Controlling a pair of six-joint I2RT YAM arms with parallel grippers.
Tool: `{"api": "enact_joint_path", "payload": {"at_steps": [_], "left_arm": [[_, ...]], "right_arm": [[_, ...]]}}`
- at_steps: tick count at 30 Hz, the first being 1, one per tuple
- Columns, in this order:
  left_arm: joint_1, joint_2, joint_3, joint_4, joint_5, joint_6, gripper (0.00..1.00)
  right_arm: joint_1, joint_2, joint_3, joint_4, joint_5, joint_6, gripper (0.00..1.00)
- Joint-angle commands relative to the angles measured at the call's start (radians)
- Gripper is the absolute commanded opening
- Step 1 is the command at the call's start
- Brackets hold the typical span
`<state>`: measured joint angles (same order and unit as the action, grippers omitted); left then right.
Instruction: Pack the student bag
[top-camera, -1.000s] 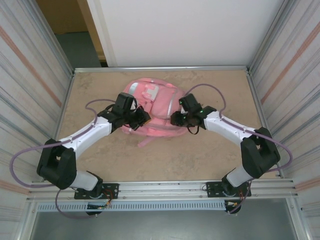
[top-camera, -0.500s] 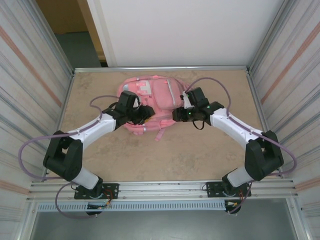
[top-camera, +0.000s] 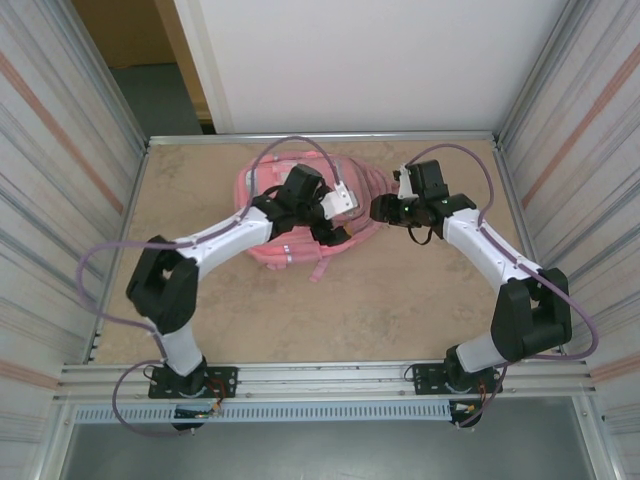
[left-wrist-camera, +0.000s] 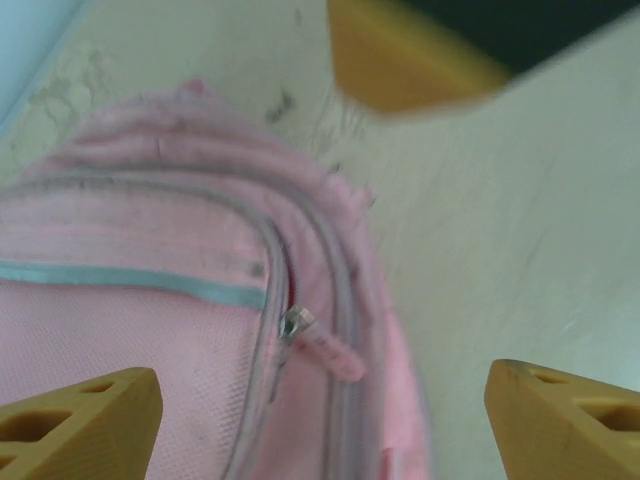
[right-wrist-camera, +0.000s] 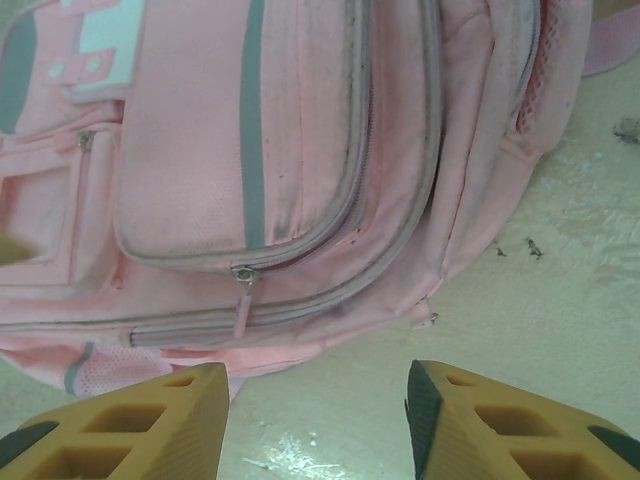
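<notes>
The large soft pink fabric backpack lies flat on the mottled beige tabletop, toward its far edge and between my two arms. My left gripper hangs over the bag, fingers spread wide and gripping nothing. From that wrist, the bag's rounded edge and a pink zipper pull lie under the gap, with bare table towards the other finger. My right gripper sits just beside the bag's right edge, jaws partly apart and empty. Between its fingers I see bare table, and the bag's zipped front pockets lie just past the tips.
</notes>
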<state>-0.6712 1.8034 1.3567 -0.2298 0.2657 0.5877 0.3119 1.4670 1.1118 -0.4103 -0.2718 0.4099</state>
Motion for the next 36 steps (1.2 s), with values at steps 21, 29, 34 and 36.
{"api": "enact_joint_path", "payload": {"at_steps": [21,29,34,36], "left_arm": [[0.11,0.096,0.142,-0.179,0.283,0.117,0.0],[0.127,0.02,0.083,-0.166,0.398,0.008,0.0],[0.135,-0.01,0.038,-0.14,0.441,-0.023,0.0],[0.136,-0.023,0.015,-0.115,0.449,-0.032,0.0]], "right_arm": [[0.07,0.051,-0.083,0.04,-0.148,-0.043,0.55],[0.15,-0.002,-0.093,0.098,0.014,-0.069,0.55],[0.175,-0.015,-0.1,0.1,0.052,-0.074,0.54],[0.192,-0.017,-0.087,0.073,0.085,-0.074,0.52]]}}
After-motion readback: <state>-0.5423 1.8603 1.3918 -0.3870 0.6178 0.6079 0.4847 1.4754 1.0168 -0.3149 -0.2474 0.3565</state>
